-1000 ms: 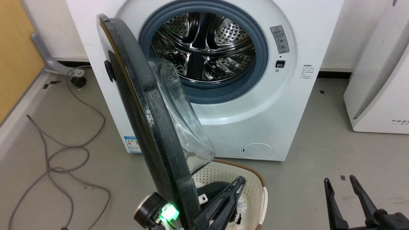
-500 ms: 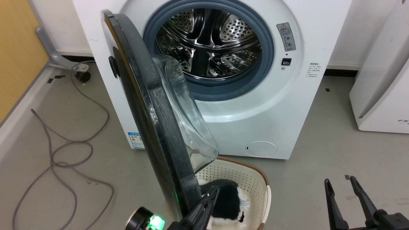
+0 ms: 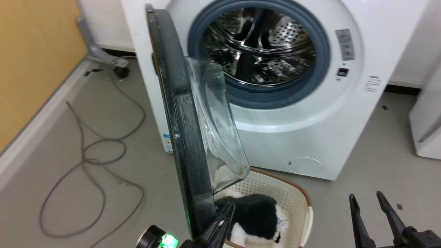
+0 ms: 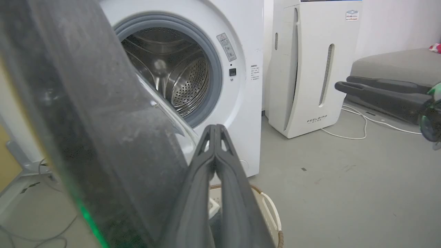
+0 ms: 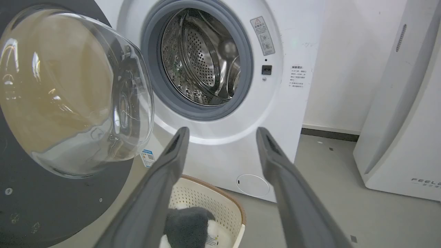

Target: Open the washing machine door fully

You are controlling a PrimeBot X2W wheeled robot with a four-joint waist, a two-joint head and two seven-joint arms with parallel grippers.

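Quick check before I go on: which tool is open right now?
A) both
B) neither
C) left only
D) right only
D: the right tool has its fingers spread apart, while the left tool has its fingers pressed together beside the washing machine door.

Left end effector (image 4: 215, 128) pinched together, right end effector (image 5: 222, 133) spread

We see a smooth grey floor (image 3: 361, 165) around the white front-loading washing machine (image 3: 310, 137). To its left a loose grey cable (image 3: 82, 151) loops below a yellow wall panel (image 3: 34, 51). To its right a tall white plastic appliance (image 4: 303, 69) stands against a white wall (image 5: 341, 51).
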